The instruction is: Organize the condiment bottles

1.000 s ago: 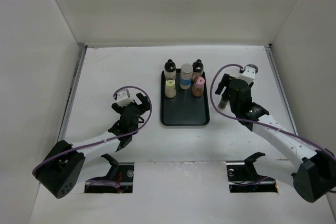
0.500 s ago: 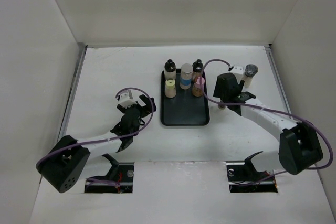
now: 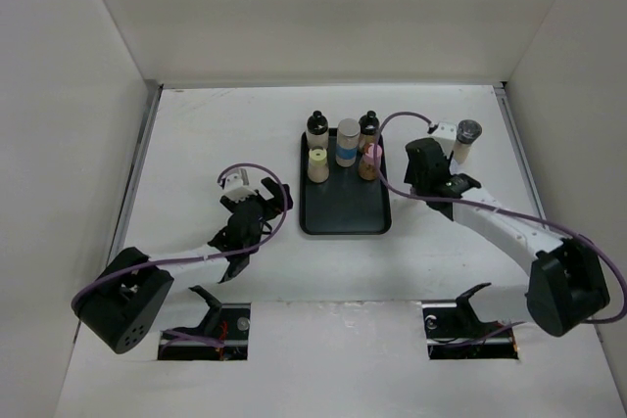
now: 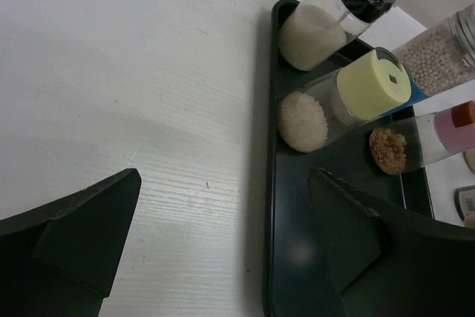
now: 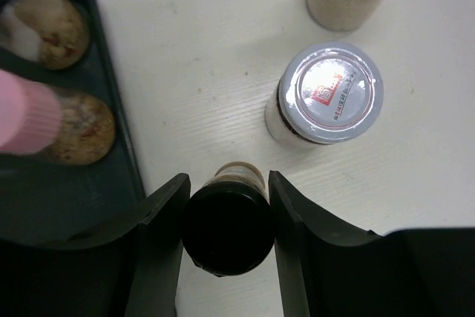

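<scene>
Right fingers (image 5: 159,257), gripping the black-capped bottle (image 5: 226,231), moved lower; left fingers (image 4: 74,235) open.

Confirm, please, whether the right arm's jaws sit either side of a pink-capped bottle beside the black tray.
No: the right wrist view shows the bottle in the jaws of the right gripper is black-capped, not pink-capped; it is beside the black tray.

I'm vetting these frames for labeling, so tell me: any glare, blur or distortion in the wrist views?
Left wrist: the left fingers are dark and soft-edged, and the bottles on the tray lean apart, wide-angle distortion. Right wrist: glare whitens the red-printed lid; the black-capped bottle between the right fingers is a featureless dark patch; the pink cap at the left edge is blurred.
</scene>
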`<state>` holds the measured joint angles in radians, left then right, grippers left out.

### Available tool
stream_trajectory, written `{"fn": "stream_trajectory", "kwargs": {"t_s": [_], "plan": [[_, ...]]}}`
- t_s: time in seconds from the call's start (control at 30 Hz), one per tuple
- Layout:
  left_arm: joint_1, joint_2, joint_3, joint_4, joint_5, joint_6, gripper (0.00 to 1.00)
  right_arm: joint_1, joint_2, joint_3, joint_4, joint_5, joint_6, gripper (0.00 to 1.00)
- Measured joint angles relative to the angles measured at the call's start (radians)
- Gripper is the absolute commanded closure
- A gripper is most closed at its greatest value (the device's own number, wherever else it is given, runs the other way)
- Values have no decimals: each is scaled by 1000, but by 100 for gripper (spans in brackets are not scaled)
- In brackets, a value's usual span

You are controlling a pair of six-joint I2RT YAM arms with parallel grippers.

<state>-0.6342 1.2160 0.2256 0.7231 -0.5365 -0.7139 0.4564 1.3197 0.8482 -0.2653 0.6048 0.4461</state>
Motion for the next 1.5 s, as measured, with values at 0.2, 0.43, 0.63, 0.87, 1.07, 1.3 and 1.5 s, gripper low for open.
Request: {"fn": "stream_trajectory", "kwargs": {"t_s": [0.2,0.43,0.63,0.87,1.07,1.3,1.5], "plan": [[8,5,0,3,10,-9,0,135,-43,116,-10,-7,-5,61],[25,4,0,4,16,-15,0,259,202,278,87,-100,-14,61],[25,3,0,5,18,-16,0,276,403,369,120,-135,-40,61],[25,3,0,5,18,-16,0,276,474,384,144,-143,-51,59],[28,4,0,6,19,-16,0,276,480,383,155,-143,-51,42],[34,4,0,6,25,-16,0,276,489,382,167,-143,-48,30],[34,3,0,6,26,-16,0,277,420,348,161,-143,-47,18]]}}
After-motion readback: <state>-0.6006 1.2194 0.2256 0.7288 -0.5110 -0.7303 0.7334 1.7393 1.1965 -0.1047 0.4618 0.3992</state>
